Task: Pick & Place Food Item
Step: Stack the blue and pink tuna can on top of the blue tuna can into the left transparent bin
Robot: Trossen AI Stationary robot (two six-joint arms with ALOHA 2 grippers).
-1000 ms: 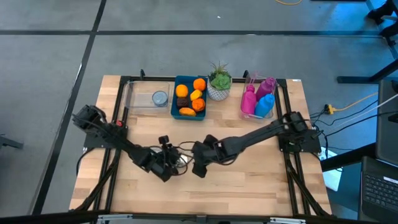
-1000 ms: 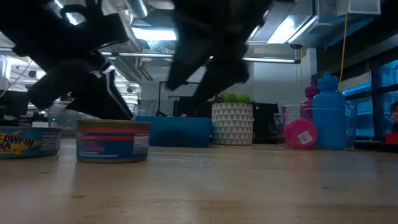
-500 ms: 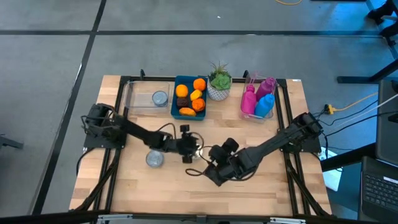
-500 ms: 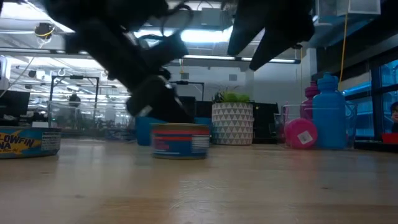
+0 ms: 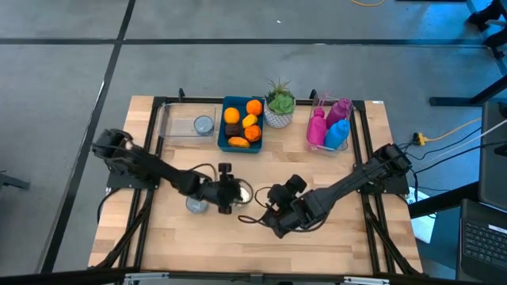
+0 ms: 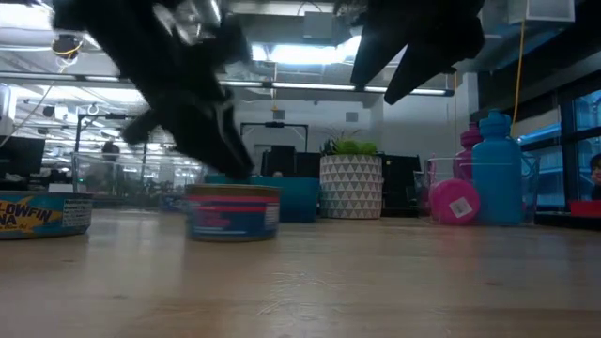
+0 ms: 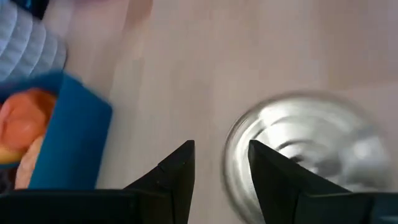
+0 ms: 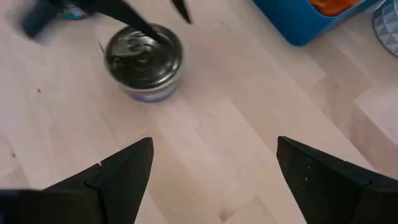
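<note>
A tin can [image 5: 241, 192] with a red and blue label [image 6: 233, 212] stands upright on the wooden table, its lid [image 8: 144, 56] up. My left gripper [image 7: 221, 155] reaches in from the table's left; its fingers are a little apart over bare wood beside the can [image 7: 305, 149]. My right gripper [image 8: 211, 158] hangs wide open above the table to the can's right [image 5: 269, 216], holding nothing. A second can [image 5: 196, 204] stands to the left, by its base [image 6: 38, 216]. My left gripper has one finger [image 7: 267, 168] at the can's rim [image 7: 233, 158], on the can's left side. The other finger stands off the can over bare table. The fingers slant down from the table's left. The can stands on the table; whether the finger presses it I cannot tell.
At the far edge stand a clear box [image 5: 186, 123] with a can in it, a blue bin [image 5: 242, 123] of oranges, a potted plant [image 5: 279, 107] and a rack of pink and blue bottles [image 5: 331, 127]. Bare wood lies toward the near edge.
My left gripper has swung from near the front toward the table's right and far side, then a little back left, rolling its wrist. The can has slid along the table with it. My right gripper has drawn off toward the right and risen, then held still.
</note>
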